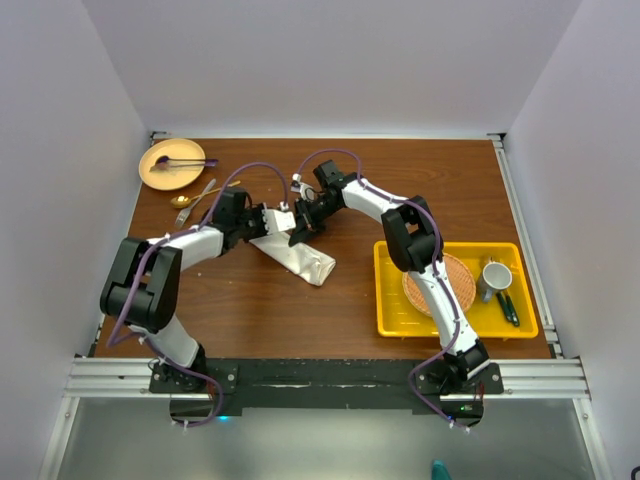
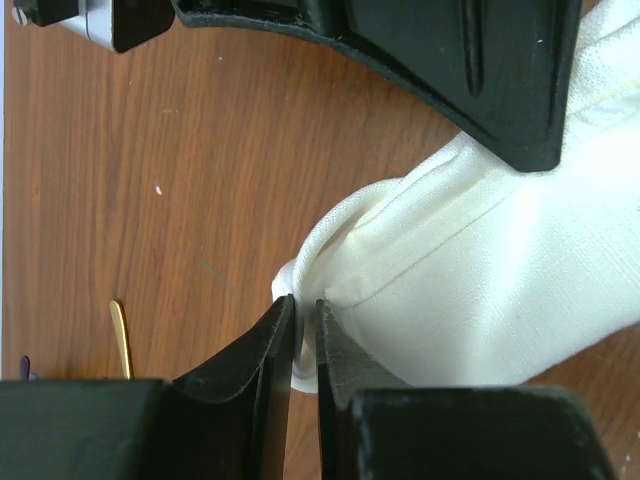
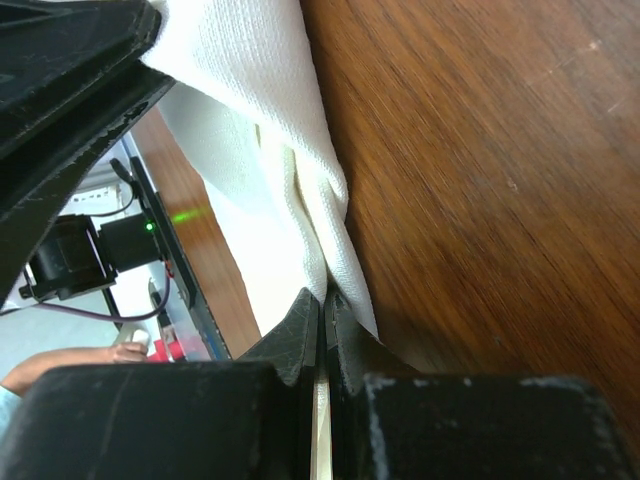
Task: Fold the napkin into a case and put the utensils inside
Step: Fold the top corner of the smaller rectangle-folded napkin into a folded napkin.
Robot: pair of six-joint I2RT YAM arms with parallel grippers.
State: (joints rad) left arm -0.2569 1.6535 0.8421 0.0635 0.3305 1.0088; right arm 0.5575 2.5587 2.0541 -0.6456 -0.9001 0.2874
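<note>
The cream napkin [image 1: 300, 258] lies as a narrow folded strip, slanting across the middle of the table. My left gripper [image 1: 268, 222] is slightly open at its upper-left corner, and in the left wrist view a bunched bit of cloth [image 2: 500, 270] sits between the parted jaws [image 2: 306, 312]. Right beside it, my right gripper [image 1: 297, 230] is shut on the same end. In the right wrist view its jaws [image 3: 326, 300] clamp a folded edge of napkin [image 3: 250, 90]. The gold utensils [image 1: 192, 199] lie on the wood left of the grippers, below the plate. One gold tip [image 2: 121, 335] shows in the left wrist view.
A tan plate [image 1: 172, 163] with a purple utensil [image 1: 185, 161] sits at the back left. At the right, a yellow tray [image 1: 392, 300] holds a woven orange mat [image 1: 440, 285], a grey mug [image 1: 494, 276] and green-handled utensils [image 1: 508, 306].
</note>
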